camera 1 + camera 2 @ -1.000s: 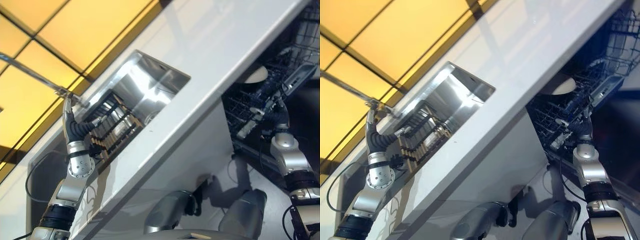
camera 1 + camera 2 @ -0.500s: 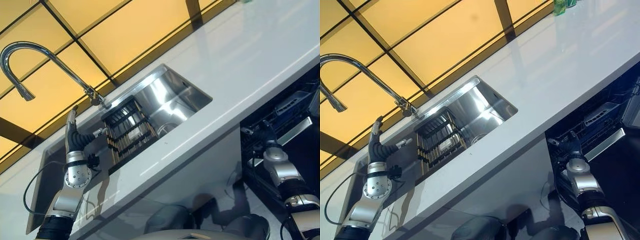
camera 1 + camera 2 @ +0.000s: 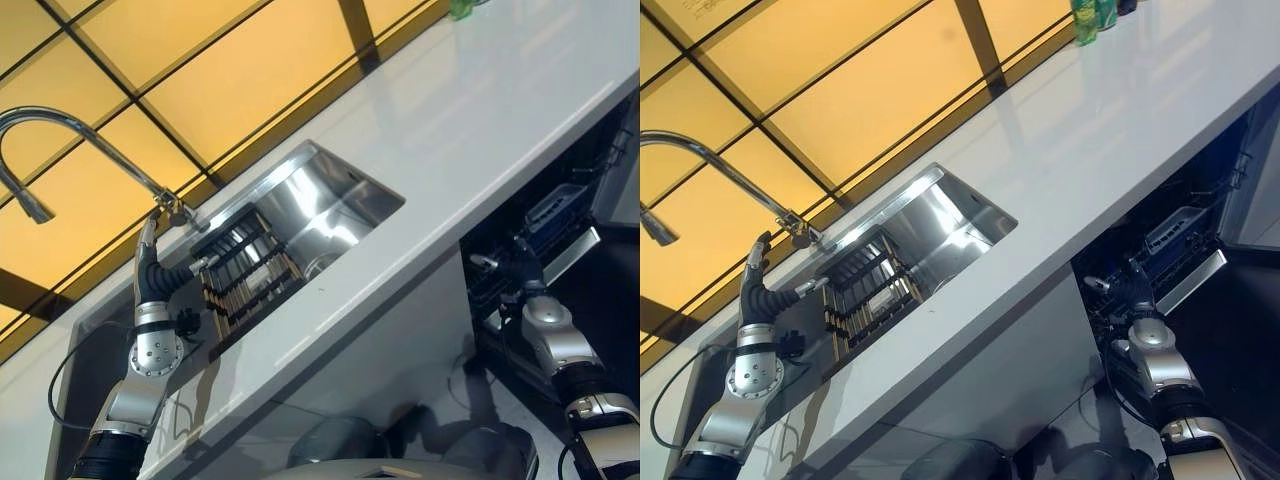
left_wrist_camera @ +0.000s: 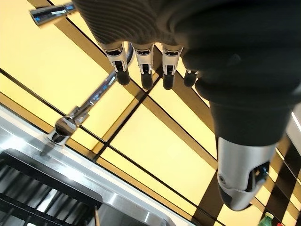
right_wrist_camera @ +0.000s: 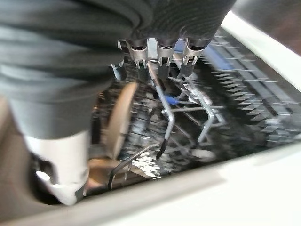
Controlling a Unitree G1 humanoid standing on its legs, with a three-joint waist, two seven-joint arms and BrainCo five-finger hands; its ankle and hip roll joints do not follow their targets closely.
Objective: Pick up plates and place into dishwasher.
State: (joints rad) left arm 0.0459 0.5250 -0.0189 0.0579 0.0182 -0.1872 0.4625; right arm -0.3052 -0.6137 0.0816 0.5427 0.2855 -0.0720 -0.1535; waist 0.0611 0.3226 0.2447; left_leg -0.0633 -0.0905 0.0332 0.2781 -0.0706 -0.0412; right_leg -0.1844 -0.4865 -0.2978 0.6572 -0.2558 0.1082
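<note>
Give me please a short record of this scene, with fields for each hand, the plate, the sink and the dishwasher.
left hand: open, fingers straight, raised by the faucet, holding nothing
right hand: open, at the dishwasher rack, holding nothing
plate: on edge in the rack
sink: holds a dark slatted rack
dishwasher: open, under the white counter

A sink [image 3: 340,200] was set into the surface [image 3: 480,110], with a rack [image 3: 245,270] standing inside it and a faucet [image 3: 90,140] behind it. A dishwasher rack [image 3: 1170,250] sat below the surface, to the right. A plate [image 5: 120,120] stood upright in it. Bottles [image 3: 1092,14] stood on the surface's far edge.
</note>
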